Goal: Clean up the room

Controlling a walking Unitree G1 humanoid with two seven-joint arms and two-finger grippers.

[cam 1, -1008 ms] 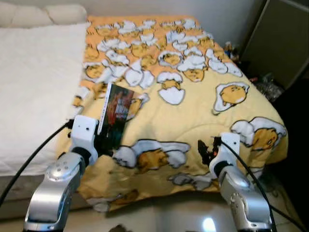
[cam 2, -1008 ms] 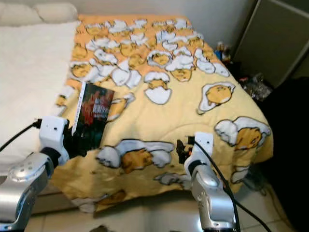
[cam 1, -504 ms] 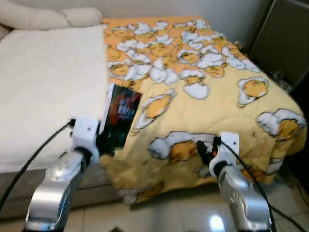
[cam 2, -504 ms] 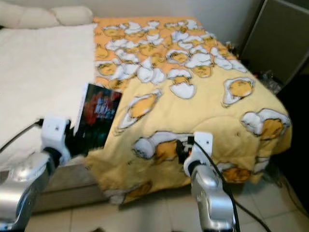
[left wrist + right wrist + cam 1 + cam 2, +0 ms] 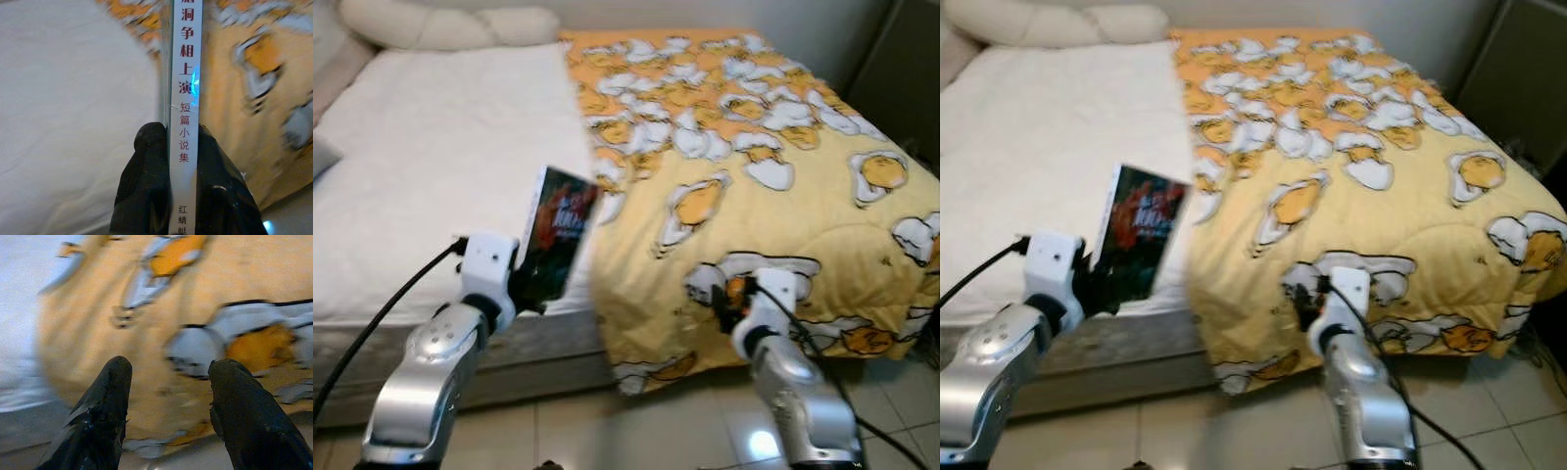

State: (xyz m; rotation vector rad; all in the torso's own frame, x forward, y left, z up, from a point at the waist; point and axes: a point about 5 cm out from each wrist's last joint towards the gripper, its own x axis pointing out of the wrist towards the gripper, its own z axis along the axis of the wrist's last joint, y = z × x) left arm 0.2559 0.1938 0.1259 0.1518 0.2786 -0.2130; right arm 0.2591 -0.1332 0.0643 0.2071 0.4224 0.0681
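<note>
The book (image 5: 554, 234) is off the bed and in the air, clamped at its lower end by the left end effector (image 5: 182, 161), whose two black fingers (image 5: 146, 181) press on either side of the white spine (printed with red Chinese characters). It is carried upright with the dark cover turned toward the yellow quilt (image 5: 773, 186), a pose that keeps the pages from flopping open and leaves the cover free of the bedding while it is moved. It hangs above the near edge of the white mattress (image 5: 431, 166), just where the white sheet meets the quilt's hanging corner, touching neither.

The right end effector (image 5: 168, 401) has its fingers spread apart with nothing between them; it is held forward and low in front of the quilt's draped edge, probably just kept out of the way while the other arm carries.

Two pale pillows (image 5: 450, 22) lie at the head of the bed. The tiled floor (image 5: 636, 421) runs below the bed frame. Judging by the task, the book is likely on its way to a proper storage spot, which these views do not reveal.
</note>
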